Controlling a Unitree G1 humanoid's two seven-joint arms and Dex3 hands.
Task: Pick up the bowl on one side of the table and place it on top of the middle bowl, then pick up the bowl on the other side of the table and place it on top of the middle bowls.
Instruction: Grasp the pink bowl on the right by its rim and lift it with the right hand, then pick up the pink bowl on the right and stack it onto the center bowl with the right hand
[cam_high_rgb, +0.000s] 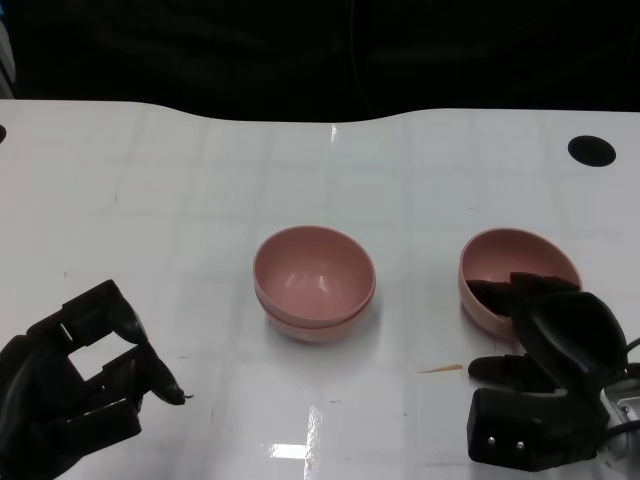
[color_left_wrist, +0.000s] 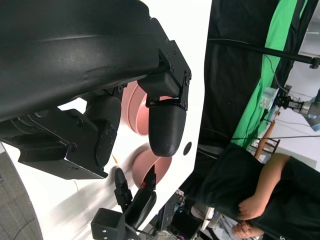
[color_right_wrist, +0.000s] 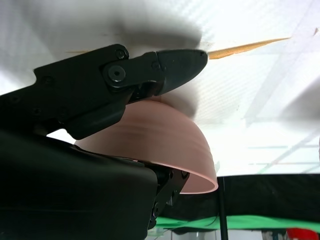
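Right hand (cam_high_rgb: 545, 340) closing around rim of right bowl (cam_high_rgb: 520, 262); left hand (cam_high_rgb: 75, 385) loosely curled, empty, beside stacked bowls (cam_high_rgb: 314, 283).

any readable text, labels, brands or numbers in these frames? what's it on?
None readable in any view.
Middle bowls, right bowl: plain pink, no markings.
Table: no print.
Left hand, right hand: plain black, no visible label.
Person's dark shirt: no print visible.
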